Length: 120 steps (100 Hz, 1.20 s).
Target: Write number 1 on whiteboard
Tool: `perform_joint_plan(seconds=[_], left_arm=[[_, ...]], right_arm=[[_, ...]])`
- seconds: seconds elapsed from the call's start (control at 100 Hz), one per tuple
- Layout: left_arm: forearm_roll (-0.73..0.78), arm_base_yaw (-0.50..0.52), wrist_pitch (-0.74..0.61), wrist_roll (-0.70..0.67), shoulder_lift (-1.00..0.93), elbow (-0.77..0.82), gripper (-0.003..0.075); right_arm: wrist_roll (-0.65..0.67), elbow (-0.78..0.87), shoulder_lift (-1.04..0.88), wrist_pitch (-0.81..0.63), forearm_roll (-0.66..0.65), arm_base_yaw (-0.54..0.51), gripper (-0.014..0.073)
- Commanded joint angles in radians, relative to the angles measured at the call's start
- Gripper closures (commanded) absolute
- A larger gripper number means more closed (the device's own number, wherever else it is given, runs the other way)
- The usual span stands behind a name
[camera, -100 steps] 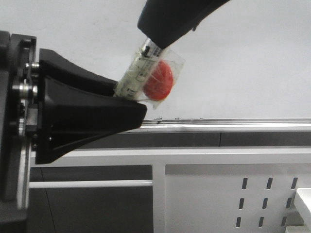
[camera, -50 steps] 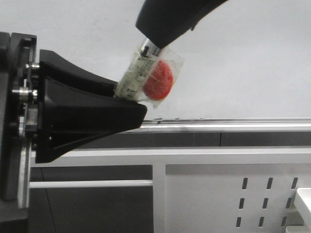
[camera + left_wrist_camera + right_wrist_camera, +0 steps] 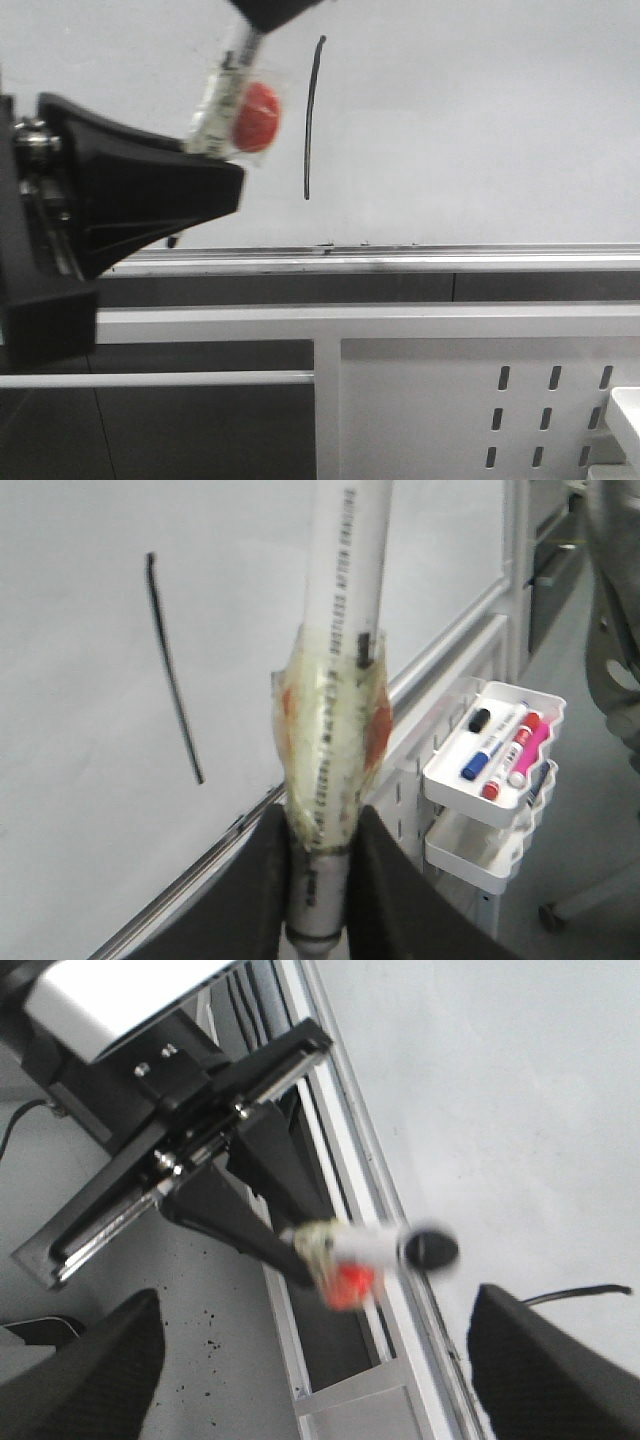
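- The left gripper (image 3: 318, 875) is clenching its black jaws on the lower barrel of a marker pen (image 3: 335, 670), seen plainly in the left wrist view; the right gripper (image 3: 320, 1360) is holding its jaws wide apart with nothing between them.
- The marker pen is running lengthwise out of the left jaws toward the whiteboard (image 3: 480, 120), tilting up and to the right in the front view, with a wrap of clear tape and a red patch (image 3: 255, 112) around its middle.
- The far end of the pen is being hidden at the top of the front view by a dark part (image 3: 275, 10), so contact with the board cannot be told.
- Just to the right of the pen, the number 1 (image 3: 312, 118) is showing on the whiteboard as a thin black stroke, nearly upright, slightly bowed, its top leaning a little to the right.
- The stroke is ending well above the metal ledge rail (image 3: 450, 258) along the board's lower edge.
- The board is looking pale grey-white and glossy.
- Below the rail, a white perforated panel (image 3: 520, 410) is standing.
- In the left wrist view, white trays (image 3: 495, 780) holding coloured markers are hanging on that panel.
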Motion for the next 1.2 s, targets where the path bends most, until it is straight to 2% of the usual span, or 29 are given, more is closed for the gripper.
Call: perform_joint_plan(seconds=[0.0, 0.06, 0.13, 0.18, 0.19, 0.2, 0.3, 0.38, 0.59, 0.8, 1.19], left_arm=[[-0.144, -0.002, -0.193, -0.011, -0.015, 0.029, 0.0740], [-0.225, -0.002, -0.271, -0.011, -0.015, 0.075, 0.0740], [-0.295, -0.002, -0.326, -0.011, -0.013, 0.116, 0.0740], [-0.321, -0.002, -0.338, -0.011, -0.002, 0.132, 0.0740], [-0.326, -0.002, -0.340, -0.011, 0.004, 0.134, 0.0740], [-0.328, -0.002, -0.340, -0.011, 0.004, 0.137, 0.0740], [-0.330, -0.002, -0.390, -0.011, 0.062, 0.142, 0.0740], [-0.333, -0.002, -0.506, -0.026, 0.126, 0.142, 0.0740], [-0.350, -0.002, -0.503, -0.081, 0.245, 0.136, 0.0740], [-0.433, -0.002, -0.505, -0.081, 0.250, 0.132, 0.0740], [-0.447, -0.002, -0.505, -0.069, 0.250, 0.032, 0.0740]], right_arm=[[0.036, -0.034, -0.049, -0.028, 0.000, -0.031, 0.0074], [0.078, -0.034, -0.065, 0.013, 0.000, -0.054, 0.0093], [0.136, -0.032, -0.081, 0.075, 0.000, -0.085, 0.0179], [0.146, -0.030, -0.093, 0.123, 0.000, -0.107, 0.0294], [0.146, -0.030, -0.095, 0.146, 0.000, -0.111, 0.0354], [0.146, -0.030, -0.097, 0.146, 0.000, -0.111, 0.0354], [0.148, -0.030, -0.100, 0.227, 0.000, -0.132, 0.0675], [0.157, -0.030, -0.100, 0.254, 0.000, -0.132, 0.0660], [0.169, -0.029, -0.110, 0.245, -0.009, -0.132, 0.0659], [0.172, 0.005, -0.162, 0.214, -0.065, -0.134, 0.0659], [0.173, 0.081, -0.179, 0.134, -0.079, -0.134, 0.0660]])
